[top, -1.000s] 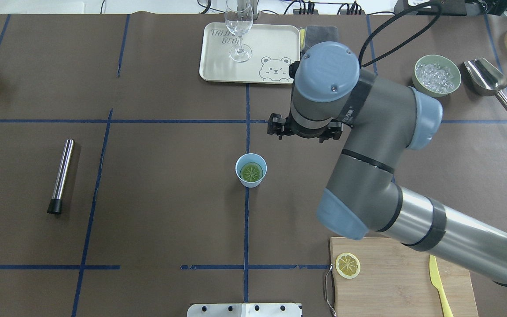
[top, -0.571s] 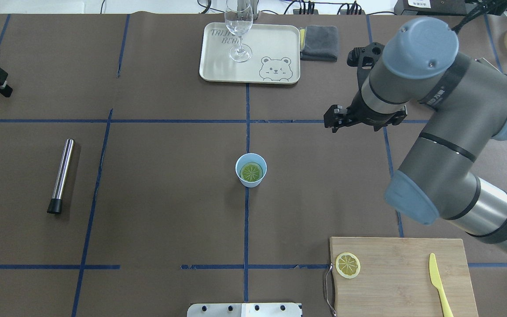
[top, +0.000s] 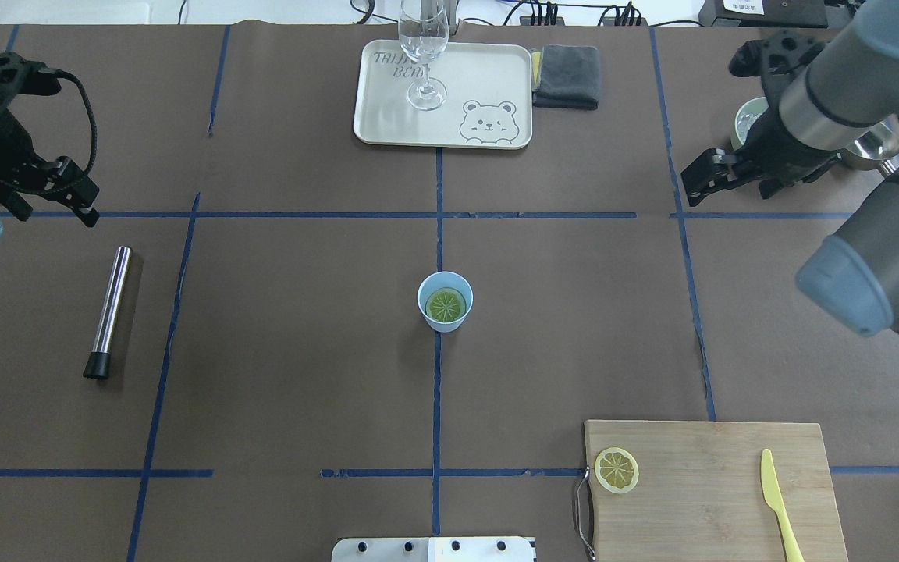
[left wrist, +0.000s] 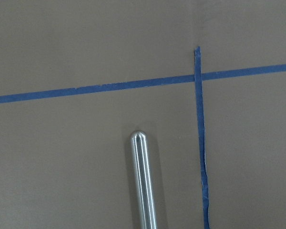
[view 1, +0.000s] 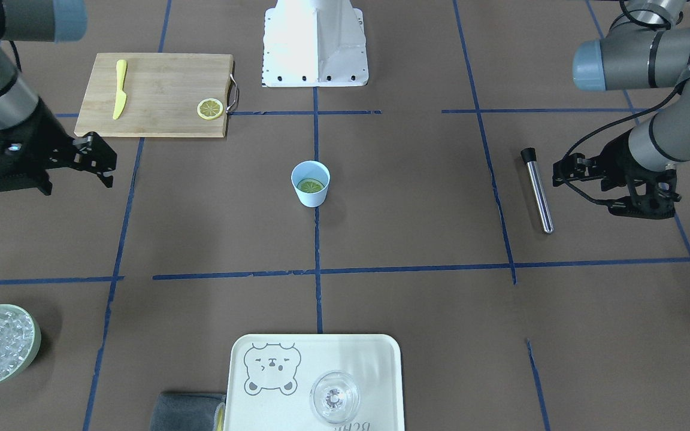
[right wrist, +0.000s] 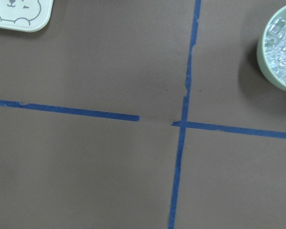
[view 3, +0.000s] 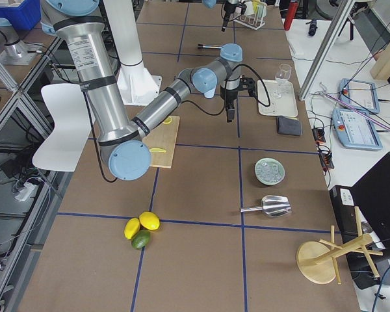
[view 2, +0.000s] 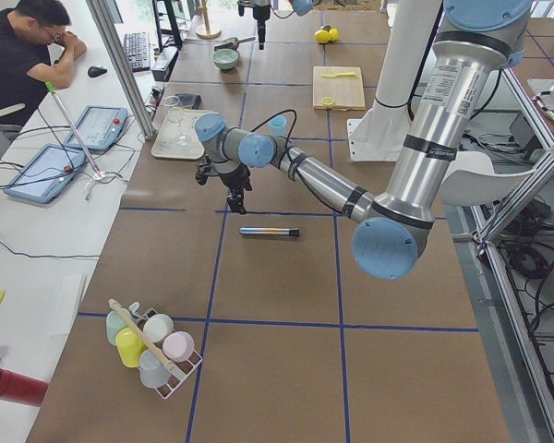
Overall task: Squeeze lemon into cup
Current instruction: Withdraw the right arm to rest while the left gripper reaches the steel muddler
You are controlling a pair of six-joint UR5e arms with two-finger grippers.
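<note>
- Nearest the robot's base, a wooden cutting board (top: 699,507) is lying on the right of the brown surface (top: 301,375). It is carrying a thin lemon slice (top: 616,470) at one corner and a yellow knife (top: 776,499) near the other side.
- In the middle, the cup (top: 446,325) is standing upright on a blue tape line. The lemon (top: 445,306) is sitting inside it, cut face up (it is looking greenish in both the overhead and front-facing views).
- Out to the left, a steel rod (top: 110,308) is lying flat with its black cap towards the robot. The left wrist camera is catching only its rounded bare end.
- Farther out, the left hand (top: 75,195) is hanging beyond the rod's bare end, holding nothing. Its fingers are parted.
- The right hand (view 1: 98,160) is hovering well apart from the cup. Its fingers are standing apart with nothing between them, which the front-facing view is showing best.
- The right arm is hiding most of the bowl of ice (view 1: 36,342) in the overhead view. The front-facing view is showing it whole, and the right wrist camera is catching its rim.
- Farthest away, a cream tray (top: 488,78) is holding an upright glass (top: 424,55), with a grey cloth (top: 566,76) lying just beside the tray.
- The exterior left and right views are showing whole fruit (view 3: 142,224) at the surface's right end.
</note>
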